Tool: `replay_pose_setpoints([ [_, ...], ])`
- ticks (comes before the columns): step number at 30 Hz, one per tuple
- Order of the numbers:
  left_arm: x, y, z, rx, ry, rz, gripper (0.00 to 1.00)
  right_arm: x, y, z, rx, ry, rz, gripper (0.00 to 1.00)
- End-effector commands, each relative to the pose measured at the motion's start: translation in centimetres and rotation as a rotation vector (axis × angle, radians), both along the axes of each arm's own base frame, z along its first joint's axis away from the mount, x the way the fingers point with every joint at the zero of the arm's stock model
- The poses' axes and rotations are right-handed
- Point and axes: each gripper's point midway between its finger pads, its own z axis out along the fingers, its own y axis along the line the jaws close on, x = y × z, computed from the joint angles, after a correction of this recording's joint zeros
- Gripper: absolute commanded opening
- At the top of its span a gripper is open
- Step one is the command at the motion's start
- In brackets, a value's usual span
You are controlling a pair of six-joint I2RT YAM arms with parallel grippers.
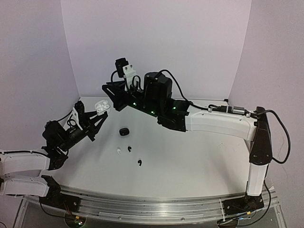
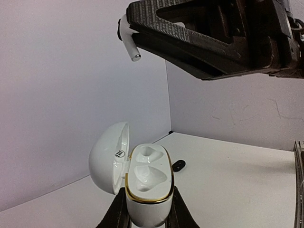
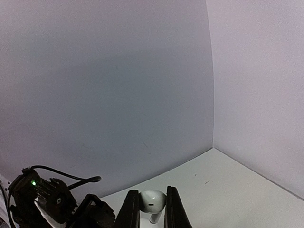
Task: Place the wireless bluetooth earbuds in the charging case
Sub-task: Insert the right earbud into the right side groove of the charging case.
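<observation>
Left gripper (image 2: 148, 211) is clamped on the open charging case (image 2: 147, 183), and I see both wells empty. Right gripper (image 3: 152, 211) pinches a white earbud (image 3: 152, 200), clear of the case. Nothing seated yet. Looks like one white bud (image 1: 118, 151) and two black buds (image 1: 129, 149) lie loose on the table (image 1: 199, 156).

The left arm (image 1: 28, 164) is reaching low from its base toward the far left, its wrist tilting upward and its gripper (image 1: 99, 111) clamping the case (image 1: 101, 105) between both fingers. The right arm (image 1: 218, 124) is standing up from its base, bending at the elbow and stretching level across to the left. Its gripper (image 1: 108, 89) is hanging above the left one and pinching a bud (image 3: 152, 202) at the fingertips.
</observation>
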Motion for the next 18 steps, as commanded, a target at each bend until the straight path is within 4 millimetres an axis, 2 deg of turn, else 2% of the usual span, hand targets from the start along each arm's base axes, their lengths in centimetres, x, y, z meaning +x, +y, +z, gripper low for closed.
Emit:
replay_pose_setpoints([
  [1, 0.4, 0.2, 4.1, -0.111, -0.015, -0.003, 0.00, -1.6, 0.1, 3.0, 0.092, -0.093, 0.077, 0.00],
  [7, 0.3, -0.2, 4.9, -0.118, -0.014, -0.029, 0.00, -1.4, 0.4, 1.1, 0.042, -0.112, 0.070, 0.00],
  [18, 0.1, -0.5, 5.3, -0.100, -0.037, -0.046, 0.00, -1.0, 0.1, -0.1, -0.031, -0.185, 0.030, 0.00],
])
